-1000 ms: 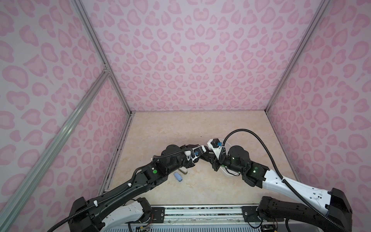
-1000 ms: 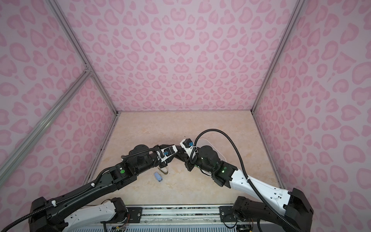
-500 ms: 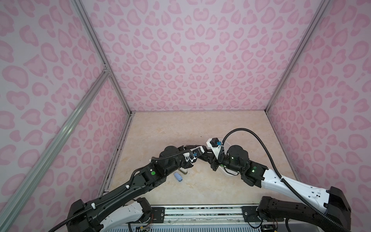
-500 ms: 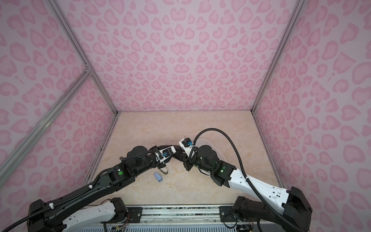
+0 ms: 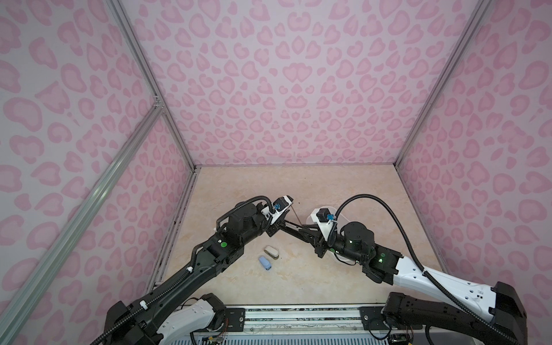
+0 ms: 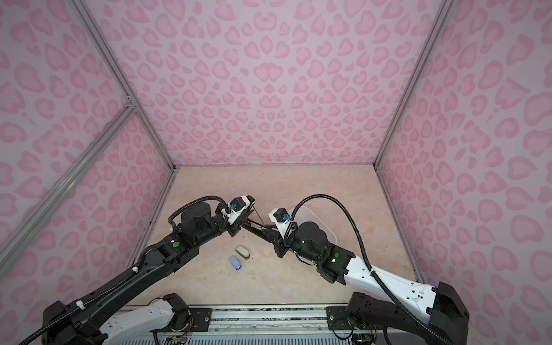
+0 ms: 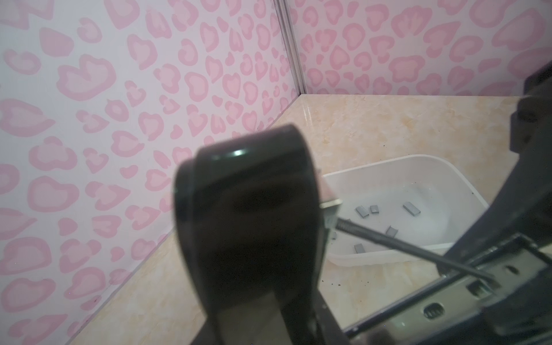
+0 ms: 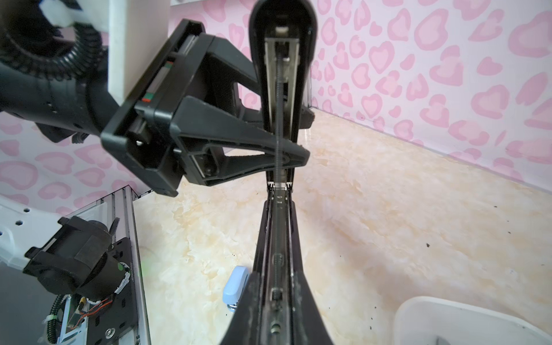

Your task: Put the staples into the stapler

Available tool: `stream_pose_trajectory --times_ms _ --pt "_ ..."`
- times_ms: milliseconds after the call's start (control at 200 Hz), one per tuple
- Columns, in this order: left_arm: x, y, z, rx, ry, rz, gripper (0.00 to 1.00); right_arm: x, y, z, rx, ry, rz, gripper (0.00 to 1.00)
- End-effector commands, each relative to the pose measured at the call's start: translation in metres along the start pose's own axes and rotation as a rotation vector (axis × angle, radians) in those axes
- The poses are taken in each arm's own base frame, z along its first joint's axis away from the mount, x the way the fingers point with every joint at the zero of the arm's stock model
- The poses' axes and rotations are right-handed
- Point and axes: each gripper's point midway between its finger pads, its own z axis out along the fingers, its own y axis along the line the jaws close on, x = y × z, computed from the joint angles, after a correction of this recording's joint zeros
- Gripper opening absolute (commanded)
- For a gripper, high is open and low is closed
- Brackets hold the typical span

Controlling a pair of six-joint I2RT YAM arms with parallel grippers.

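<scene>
While black stapler (image 5: 295, 231) hangs between both arms above table (image 5: 298, 185), lid (image 8: 280, 35) swung up, magazine channel (image 8: 279, 209) faces upward for loading; looks empty.
Right gripper (image 8: 277, 304) pinches base, fingers pressed against its sides, steadying.
Left gripper (image 8: 298, 136): fingers narrow, clamped either side of raised lid, to hold it open.
Staples (image 7: 411, 208) lie loose in translucent tub (image 7: 448, 167), well apart from channel; none picked up.

Stapler (image 8: 254, 304): black plastic shell, glossy and smooth. Magazine rail (image 8: 279, 197): bright bare metal, smooth. Staples (image 7: 411, 208): dull grey metal. Tray (image 7: 388, 176): translucent white plastic, smooth. Worktop (image 7: 388, 125): beige marbled surface, smooth, slight sheen, dark specks.
</scene>
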Motion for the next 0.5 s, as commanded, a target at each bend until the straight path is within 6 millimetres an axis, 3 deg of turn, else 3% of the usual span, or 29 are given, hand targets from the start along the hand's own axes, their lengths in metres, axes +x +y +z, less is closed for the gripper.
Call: stream_pose_trajectory --times_ms 0,220,495 --pt "-0.001 0.03 0.001 -0.115 -0.009 -0.043 0.32 -0.006 -0.015 -0.004 0.065 -0.025 0.027 0.0" --pt "0.018 0.048 0.004 -0.138 0.028 -0.13 0.32 -0.007 -0.057 -0.023 0.146 -0.083 0.128 0.0" --pt "0.029 0.073 0.004 -0.183 0.045 -0.24 0.35 -0.008 -0.059 -0.035 0.147 -0.116 0.115 0.0"
